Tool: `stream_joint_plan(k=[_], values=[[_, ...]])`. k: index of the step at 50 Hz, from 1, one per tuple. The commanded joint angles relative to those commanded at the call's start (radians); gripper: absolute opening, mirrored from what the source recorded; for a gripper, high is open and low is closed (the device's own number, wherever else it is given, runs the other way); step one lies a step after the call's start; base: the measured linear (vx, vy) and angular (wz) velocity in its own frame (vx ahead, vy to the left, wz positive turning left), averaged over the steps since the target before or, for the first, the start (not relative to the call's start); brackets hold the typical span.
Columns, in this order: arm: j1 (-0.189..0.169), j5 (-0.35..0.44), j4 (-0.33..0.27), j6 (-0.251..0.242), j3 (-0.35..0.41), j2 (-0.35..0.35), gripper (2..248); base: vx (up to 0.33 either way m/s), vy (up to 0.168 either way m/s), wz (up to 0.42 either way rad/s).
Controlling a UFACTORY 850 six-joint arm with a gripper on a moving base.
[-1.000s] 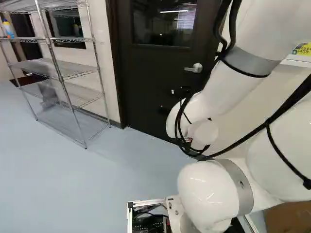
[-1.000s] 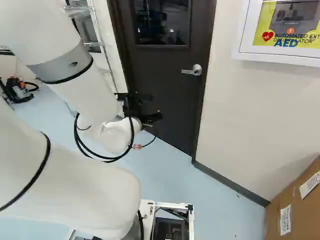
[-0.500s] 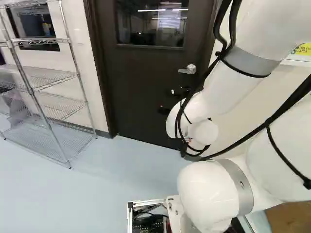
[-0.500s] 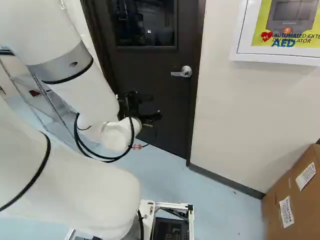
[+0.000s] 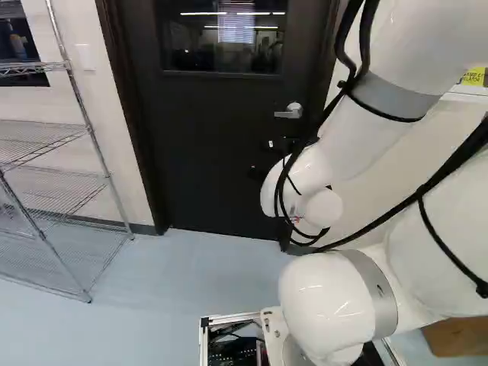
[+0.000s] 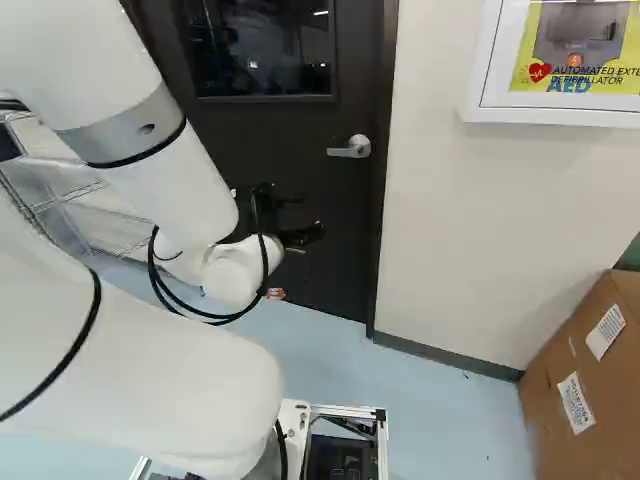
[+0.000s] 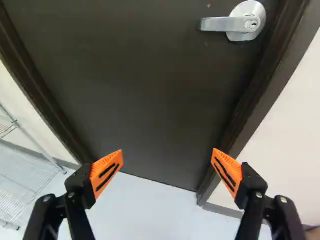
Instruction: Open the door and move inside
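Observation:
My gripper is in front of the lower half of the dark door in the right base view, lower than the silver lever handle. In the wrist view the gripper is open, its orange pads wide apart with nothing between them. The door stands closed in its frame ahead of the fingers, and the handle is ahead of them, beyond the one nearer the beige wall. The left base view shows the handle just beside my arm.
A wire shelf rack stands against the wall beside the door. On the door's other side a white-framed defibrillator cabinet hangs on the beige wall, with a cardboard box on the floor below.
The base has moved, turning right and coming somewhat nearer the door; door and handle shift leftward in the right base view. The arm keeps its pose over its lowest joint.

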Motion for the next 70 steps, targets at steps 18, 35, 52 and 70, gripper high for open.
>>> stream_joint_plan(k=[18, 35, 52, 70], values=[[0.0, 0.0, 0.0, 0.0, 0.0, 0.0, 247, 0.145, 0.182, -0.195], [0.011, 0.0, 0.0, 0.0, 0.0, 0.0, 247, 0.073, 0.12, -0.023], [-0.005, 0.0, 0.0, 0.0, -0.028, -0.013, 247, -0.001, -0.004, -0.001], [-0.036, 0.0, 0.0, 0.0, -0.089, -0.031, 247, 0.0, 0.0, 0.0]])
